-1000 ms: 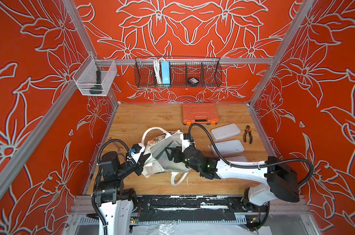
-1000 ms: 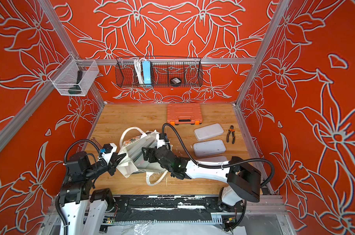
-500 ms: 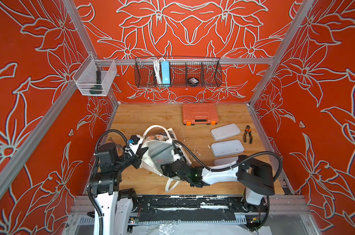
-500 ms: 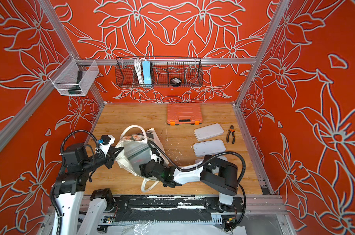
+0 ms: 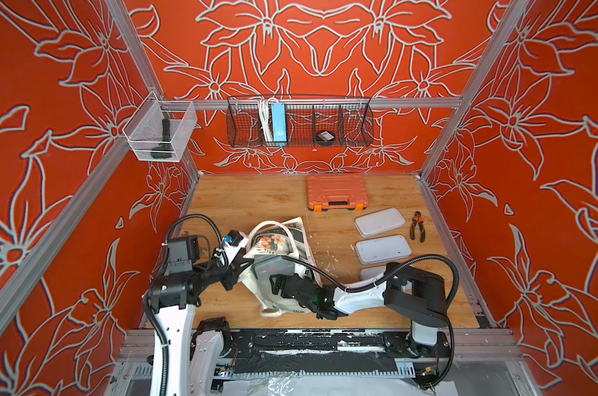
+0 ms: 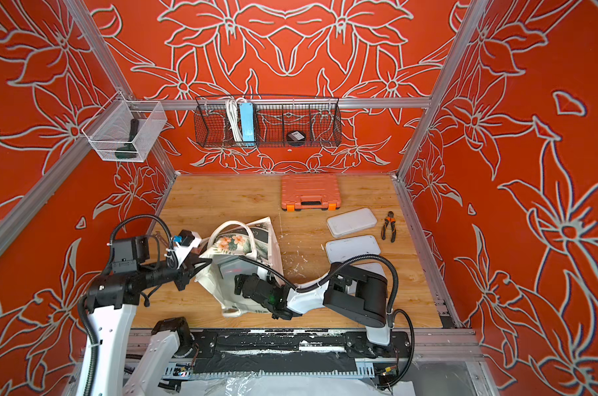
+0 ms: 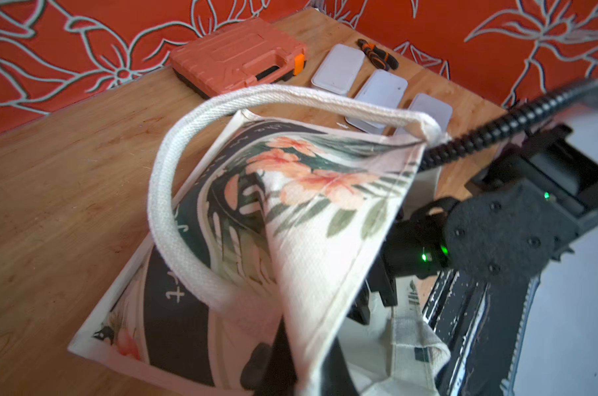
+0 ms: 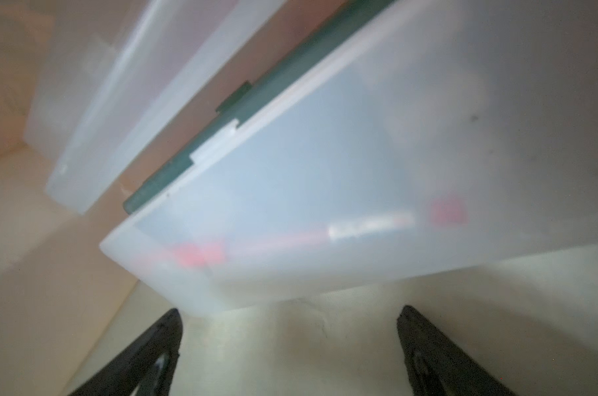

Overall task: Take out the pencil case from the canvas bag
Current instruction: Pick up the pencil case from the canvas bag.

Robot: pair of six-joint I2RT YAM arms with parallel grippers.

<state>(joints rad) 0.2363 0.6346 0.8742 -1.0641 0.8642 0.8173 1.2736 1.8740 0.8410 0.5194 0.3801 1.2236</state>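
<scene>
Spreading wide in the past second, the right gripper [image 8: 289, 308] reaches into the canvas bag [image 5: 273, 241] at the near left of the table [image 5: 249, 195], where the pencil case [image 8: 325, 192] still lies, while the left gripper [image 5: 242, 266] pinches the rim open, so a grab looks imminent.

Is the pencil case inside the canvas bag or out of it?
Inside: the translucent pencil case lies within the canvas bag, before the open right end effector.

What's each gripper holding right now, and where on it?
Left gripper pinches the canvas bag by the hemmed rim of its printed panel. Right gripper is open before the pencil case, holding nothing.
</scene>
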